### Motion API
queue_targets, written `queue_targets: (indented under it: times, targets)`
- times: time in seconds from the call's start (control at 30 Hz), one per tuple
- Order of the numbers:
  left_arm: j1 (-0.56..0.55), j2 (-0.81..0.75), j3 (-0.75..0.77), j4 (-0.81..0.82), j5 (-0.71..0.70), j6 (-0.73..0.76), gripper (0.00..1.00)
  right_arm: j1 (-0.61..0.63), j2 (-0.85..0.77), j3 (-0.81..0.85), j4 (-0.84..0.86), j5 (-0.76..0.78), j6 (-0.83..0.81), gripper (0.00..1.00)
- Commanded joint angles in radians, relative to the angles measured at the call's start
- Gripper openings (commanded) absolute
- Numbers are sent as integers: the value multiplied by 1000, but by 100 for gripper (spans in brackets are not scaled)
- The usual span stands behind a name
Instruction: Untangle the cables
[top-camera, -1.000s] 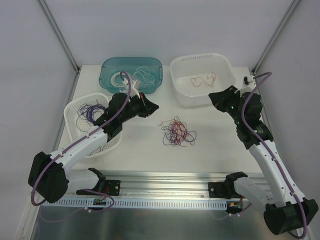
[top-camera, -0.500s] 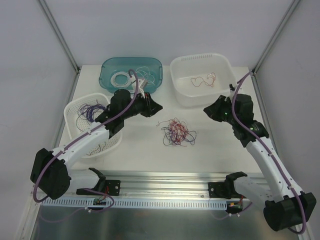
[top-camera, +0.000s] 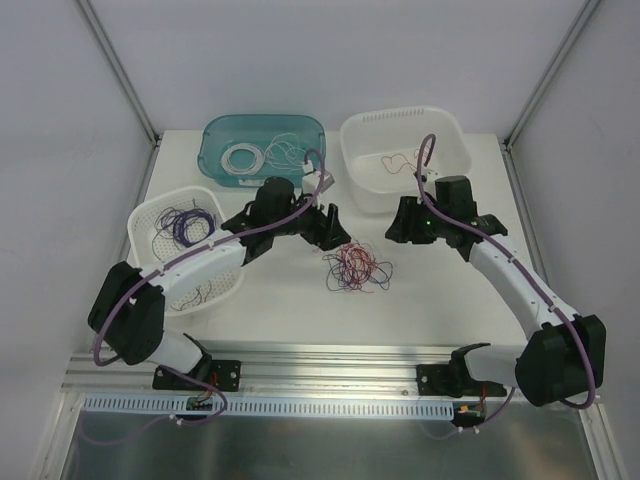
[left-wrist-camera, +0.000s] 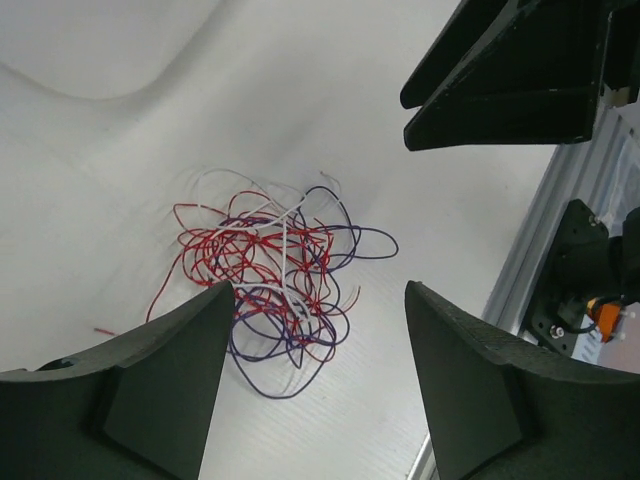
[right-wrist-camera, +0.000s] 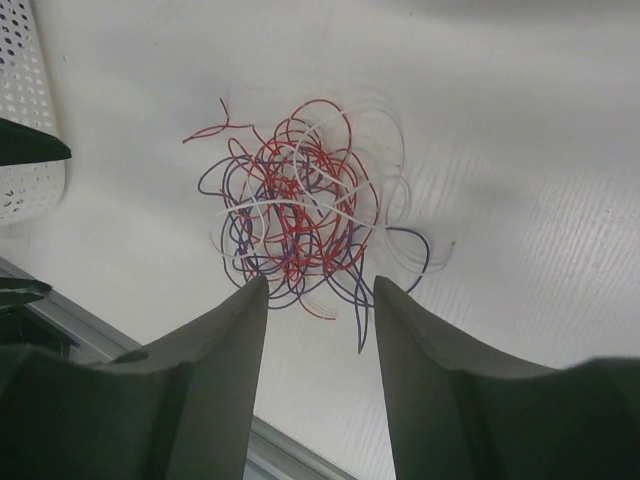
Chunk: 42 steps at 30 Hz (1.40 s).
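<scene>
The cables (top-camera: 357, 268) lie on the white table as a loose tangle of thin red, dark purple and white wires. My left gripper (top-camera: 325, 222) hangs just up and left of them, and my right gripper (top-camera: 400, 222) just up and right. In the left wrist view the cables (left-wrist-camera: 265, 250) sit beyond the left gripper (left-wrist-camera: 318, 290), which is open with nothing between its fingers. The right wrist view has the cables (right-wrist-camera: 300, 215) just past the tips of the right gripper (right-wrist-camera: 320, 282), also open and empty. Neither gripper touches the wires.
A teal bin (top-camera: 262, 118) at the back holds white wires. A white tub (top-camera: 400, 112) beside it holds a red wire. A perforated white basket (top-camera: 135, 225) at the left holds purple wires. An aluminium rail (top-camera: 330, 360) runs along the near edge.
Both arms have moved slightly inward and down on either side of the tangle. Both grippers went from shut to open.
</scene>
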Motion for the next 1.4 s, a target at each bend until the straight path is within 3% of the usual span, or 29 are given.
queue_targets:
  times: [0.0,0.2,0.43,0.53,0.67,0.7,1.07,1.37]
  targets:
    - [-57,85,94,-53,26,192,70,4,-19,-15,12,-17,-29,52]
    - [-105,268,252,-180,-16,325,64,4,-59,-61,18,17,-18,57]
    - [-134,398,338,-258,-77,362,48,6,-119,-107,29,29,-15,57]
    - [-142,432,361,-275,-100,379,38,6,-137,-122,39,27,-15,57]
    - [-151,435,379,-298,-108,390,3,4,-154,-135,39,33,-15,57]
    - [-152,423,381,-301,-116,390,0,6,-163,-138,41,35,-15,57]
    - [-149,98,500,-396,-186,431,0,4,-237,-176,144,10,-15,60]
    - [-87,-12,657,-446,-249,464,0,4,-338,-178,216,29,-35,63]
